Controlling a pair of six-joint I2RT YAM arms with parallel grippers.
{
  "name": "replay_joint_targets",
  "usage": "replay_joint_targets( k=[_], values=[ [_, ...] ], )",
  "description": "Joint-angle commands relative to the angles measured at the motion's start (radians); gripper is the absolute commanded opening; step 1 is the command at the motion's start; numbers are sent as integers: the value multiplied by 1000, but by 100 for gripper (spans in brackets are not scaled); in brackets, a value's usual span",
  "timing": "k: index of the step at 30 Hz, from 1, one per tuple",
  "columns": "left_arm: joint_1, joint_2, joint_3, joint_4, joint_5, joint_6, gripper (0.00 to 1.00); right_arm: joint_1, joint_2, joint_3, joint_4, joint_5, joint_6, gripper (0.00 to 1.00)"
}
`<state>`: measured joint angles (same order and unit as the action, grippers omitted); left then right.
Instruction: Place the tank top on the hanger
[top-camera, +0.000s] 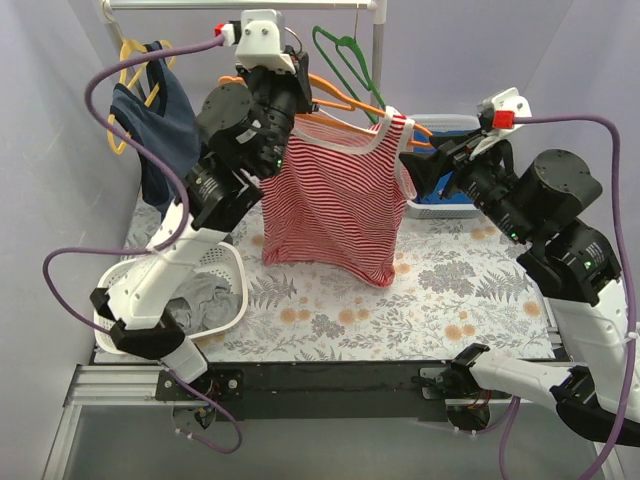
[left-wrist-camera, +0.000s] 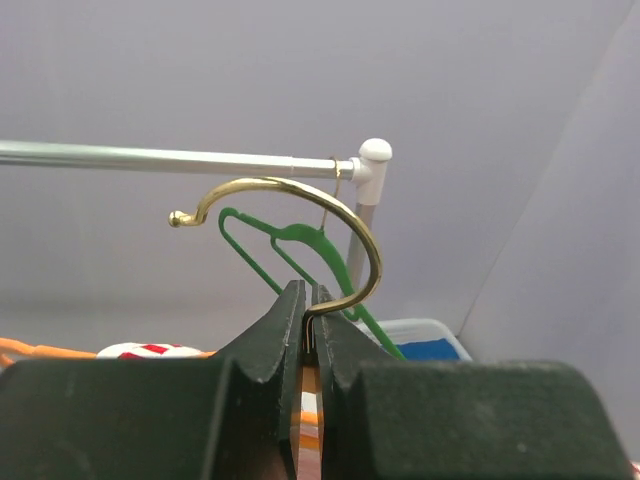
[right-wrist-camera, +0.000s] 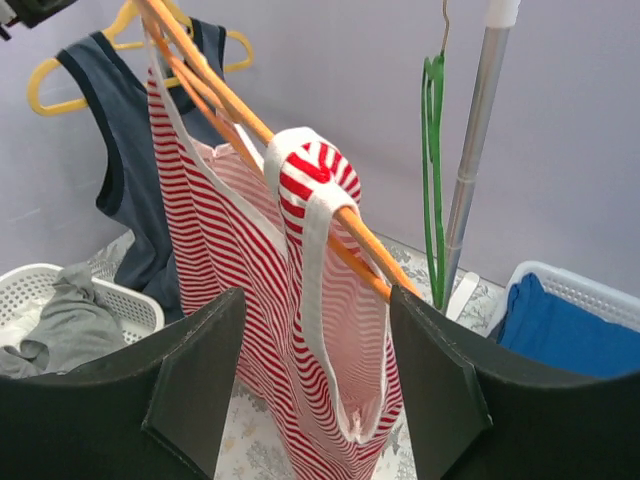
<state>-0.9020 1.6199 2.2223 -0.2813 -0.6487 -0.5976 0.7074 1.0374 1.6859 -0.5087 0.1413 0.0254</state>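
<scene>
The red-and-white striped tank top (top-camera: 335, 190) hangs on the orange hanger (top-camera: 345, 100), held in the air below the rail. My left gripper (top-camera: 296, 93) is shut on the base of the hanger's gold metal hook (left-wrist-camera: 300, 190), seen close in the left wrist view (left-wrist-camera: 310, 300). My right gripper (top-camera: 412, 165) is open at the hanger's right end. In the right wrist view the gripper (right-wrist-camera: 315, 330) straddles the top (right-wrist-camera: 230, 260). One strap (right-wrist-camera: 310, 165) loops over the orange arm (right-wrist-camera: 375, 258), which runs toward the right finger.
A rail (top-camera: 250, 5) crosses the back, with a green hanger (top-camera: 345, 55) on it. A navy tank top (top-camera: 165, 130) hangs on a yellow hanger (top-camera: 125, 60) at left. A white basket (top-camera: 225, 290) of clothes stands front left. A bin with blue cloth (top-camera: 445, 125) stands back right.
</scene>
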Motion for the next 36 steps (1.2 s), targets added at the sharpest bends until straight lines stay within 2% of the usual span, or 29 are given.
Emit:
replay_joint_targets(
  k=[1, 7, 10, 13, 16, 20, 23, 24, 29, 36],
  values=[
    [-18, -107, -87, 2, 43, 10, 0, 3, -53, -18, 73, -37, -22, 68],
    [-17, -302, -560, 13, 126, -211, 0, 3, -118, -192, 68, -97, -2, 66],
    [-17, -341, -680, 31, 69, -264, 0, 3, -158, -299, 55, -124, 51, 65],
    [-17, -324, -705, 31, 17, -293, 0, 3, -192, -411, 58, -184, 113, 59],
    [-17, -302, -698, 31, 23, -304, 0, 3, -204, -469, 68, -175, 131, 58],
    [-17, -284, -684, 33, 63, -295, 0, 3, -185, -453, 55, -163, 94, 56],
    [-17, -290, -685, 33, 60, -292, 0, 3, -165, -416, 3, -147, 74, 51],
    [-17, -290, -685, 28, 54, -291, 0, 3, -166, -413, -10, -100, 82, 49],
    [-15, -259, -681, 13, -9, -286, 0, 3, -220, -445, -24, -94, 125, 49],
    [-17, -255, -648, 10, 64, -255, 0, 3, -227, -466, -57, -60, 48, 48]
  ],
)
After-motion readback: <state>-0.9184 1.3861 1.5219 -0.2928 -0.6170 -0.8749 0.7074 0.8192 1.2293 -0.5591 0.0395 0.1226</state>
